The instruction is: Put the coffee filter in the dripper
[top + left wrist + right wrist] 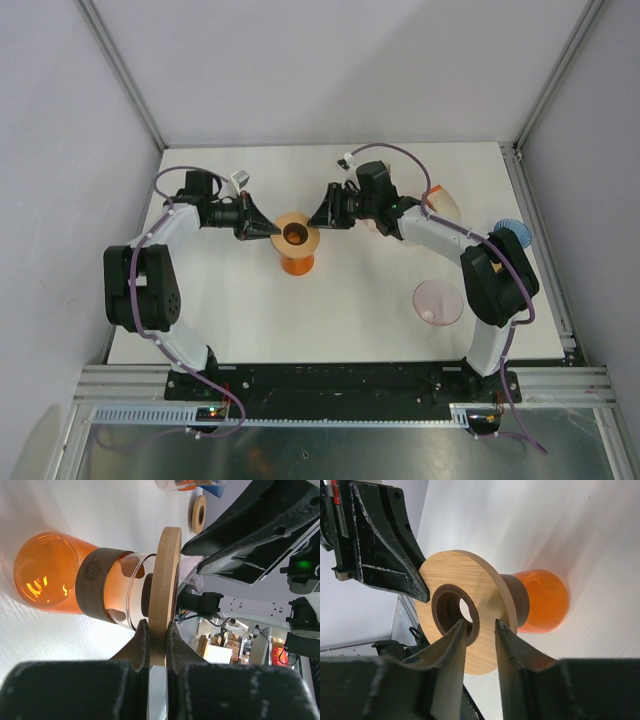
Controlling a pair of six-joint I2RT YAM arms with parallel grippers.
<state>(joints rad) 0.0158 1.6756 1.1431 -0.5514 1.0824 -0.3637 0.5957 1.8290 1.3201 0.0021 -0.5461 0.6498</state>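
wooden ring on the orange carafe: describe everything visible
The wooden ring is a flat, round disc of pale bamboo-like wood with a central hole lined by a dark brown collar. It sits on the neck of the upright orange carafe, mid-table. The left hand pinches its rim; the right hand is slightly open at the right rim, contact unclear.

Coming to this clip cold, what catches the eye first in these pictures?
The orange glass carafe at the table's centre, topped by a wooden ring, stands out first. Both arms meet over it: the left gripper clamps the ring's edge, and the right gripper is at its right rim with jaws slightly apart. A pink dripper sits apart to the right.
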